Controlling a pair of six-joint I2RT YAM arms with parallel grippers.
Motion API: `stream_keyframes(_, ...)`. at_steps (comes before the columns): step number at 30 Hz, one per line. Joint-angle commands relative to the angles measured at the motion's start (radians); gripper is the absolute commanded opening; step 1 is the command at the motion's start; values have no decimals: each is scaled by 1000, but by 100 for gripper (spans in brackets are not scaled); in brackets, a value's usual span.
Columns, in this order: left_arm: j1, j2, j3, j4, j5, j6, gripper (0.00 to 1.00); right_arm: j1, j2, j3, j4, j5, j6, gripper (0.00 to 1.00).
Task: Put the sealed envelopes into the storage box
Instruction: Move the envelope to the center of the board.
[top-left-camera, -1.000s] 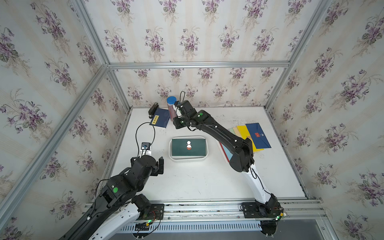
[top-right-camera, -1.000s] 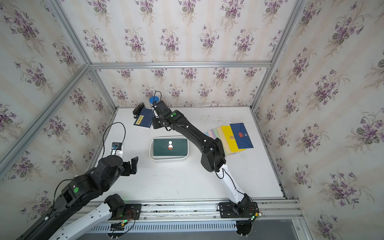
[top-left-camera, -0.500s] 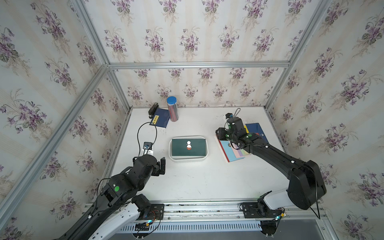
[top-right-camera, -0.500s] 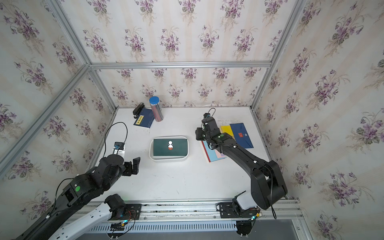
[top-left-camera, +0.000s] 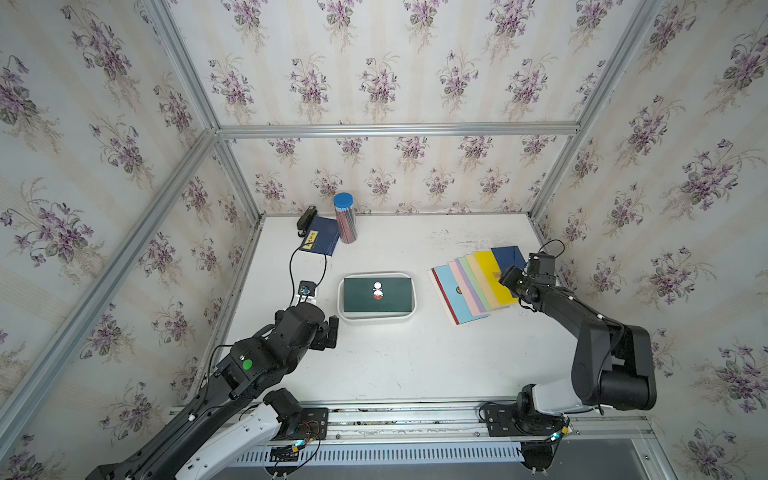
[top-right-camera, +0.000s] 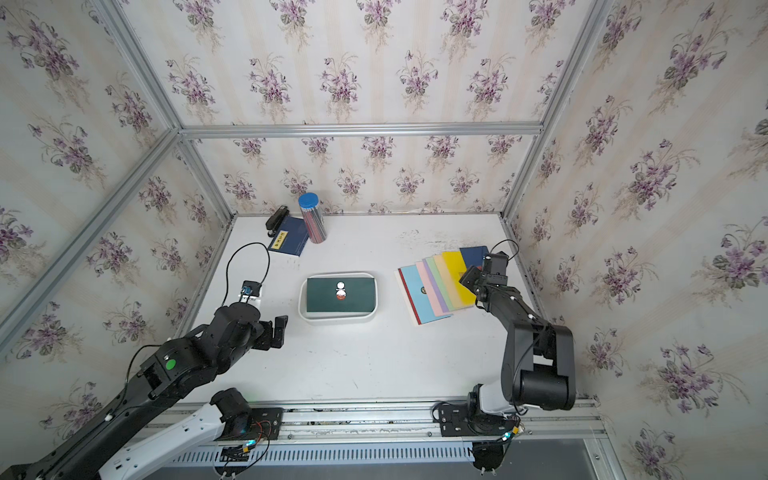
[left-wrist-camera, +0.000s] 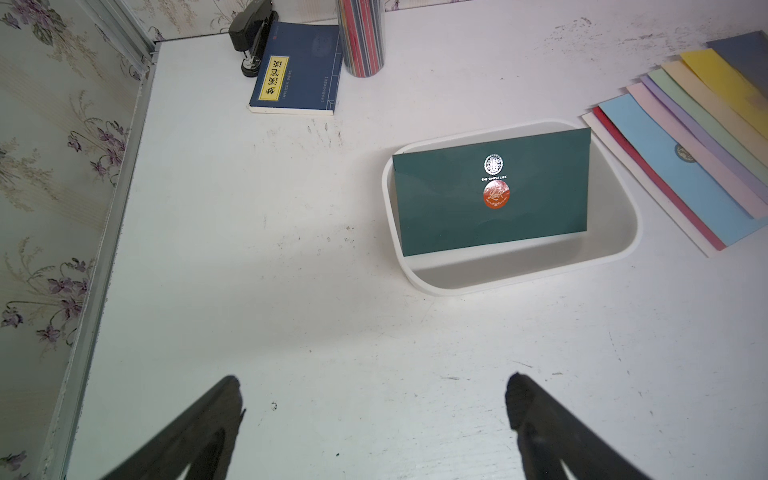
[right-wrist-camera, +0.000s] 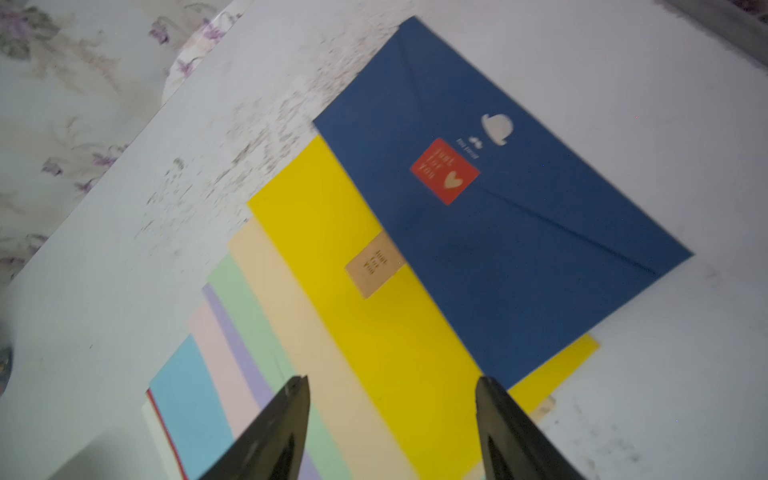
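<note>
- One dark green envelope (top-left-camera: 359, 297) of flat matte paper, round red seal and white emblem at centre, inside the storage box (top-left-camera: 376, 319) at mid-table.
- Long axis across the table, parallel to the box's long sides; far long edge propped at the far rim, near edge down inside.
- Box of smooth white plastic, shallow, rectangular with rounded corners.
- Nine more sealed envelopes (top-left-camera: 465, 291) fanned flat and overlapping on the scuffed white table (top-left-camera: 395, 365), right of the box and apart from it: cream, red, light blue, pink, lilac, pale green, tan, yellow, navy on top.
- Long axes running near to far, slightly slanted.
- Right gripper (right-wrist-camera: 392, 388) over the yellow envelope (right-wrist-camera: 332, 232), dark tapered fingers parted, nothing between them.
- Left gripper (left-wrist-camera: 374, 395) above bare tabletop at the near left of the box, fingers spread wide, empty.
- At the far left corner: navy booklet (top-left-camera: 322, 239), upright clear tube (top-left-camera: 345, 224) with blue lid, black stapler (top-left-camera: 306, 217).
</note>
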Motion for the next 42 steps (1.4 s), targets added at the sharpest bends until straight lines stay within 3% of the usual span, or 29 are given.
stream_keyframes(1, 0, 0, 9, 0, 7, 12, 100, -42, 96, 86, 18, 1, 52, 68)
stream_keyframes(9, 0, -6, 13, -2, 29, 15, 100, -85, 359, 354, -75, -25, 57, 68)
stream_keyframes(12, 0, -18, 16, -4, 39, 21, 100, -81, 495, 493, -191, -55, 39, 62)
stream_keyframes(18, 1, -51, 22, -6, 72, 25, 100, 3, 549, 500, -258, -77, -12, 58)
stream_keyframes(22, 0, -58, 25, -11, 84, 31, 100, 84, 578, 517, -395, -174, -56, 54)
stream_keyframes(30, -1, -56, 36, -20, 104, 34, 100, 308, 434, 301, -380, -98, -57, 53)
stream_keyframes(37, 0, -44, 38, -19, 119, 34, 100, 471, 284, 79, -293, -105, 27, 51)
stream_keyframes(42, 0, -35, 35, -12, 137, 32, 100, 517, 158, -100, -218, -108, 130, 50)
